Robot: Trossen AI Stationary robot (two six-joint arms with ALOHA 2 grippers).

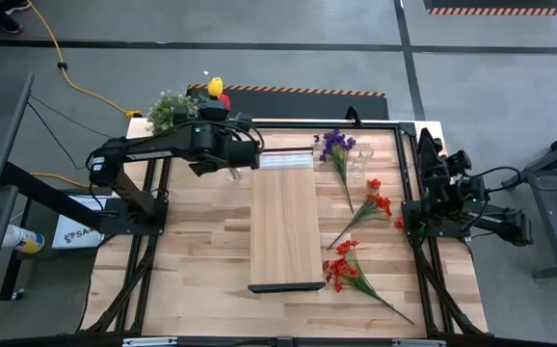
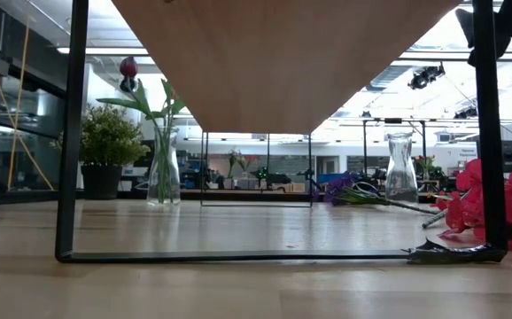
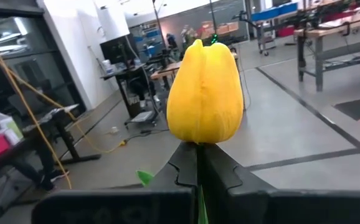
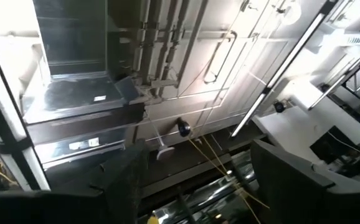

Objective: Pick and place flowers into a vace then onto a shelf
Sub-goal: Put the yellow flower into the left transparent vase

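My left gripper (image 3: 198, 163) is shut just below the head of a yellow tulip (image 3: 203, 93). In the high view it (image 1: 215, 102) is over the table's far left part, with the yellow tulip (image 1: 215, 87) beyond it. A glass vase (image 2: 163, 168) stands on the table beneath with green stems and a dark red tulip (image 2: 128, 66) in it. Purple sprig (image 1: 334, 145) and red sprays (image 1: 375, 202) lie on the table right of the shelf (image 1: 285, 231). My right gripper (image 4: 198, 186) is open at the right edge and touches nothing. My left gripper pinches the yellow tulip's green stem (image 3: 200, 208) between its two fingers, right under the flower head. The fingers (image 3: 220, 174) reach about level toward the table's far edge. The head stands upright above the fingertips, lifted clear; the lower stem is hidden by the gripper.
A second, empty glass vase (image 1: 360, 159) stands by the purple sprig. A bushy potted plant (image 1: 171, 108) sits at the far left corner. More red sprays (image 1: 346, 270) lie near the shelf's near right end. The shelf's dark frame legs (image 2: 72, 133) stand on the tabletop.
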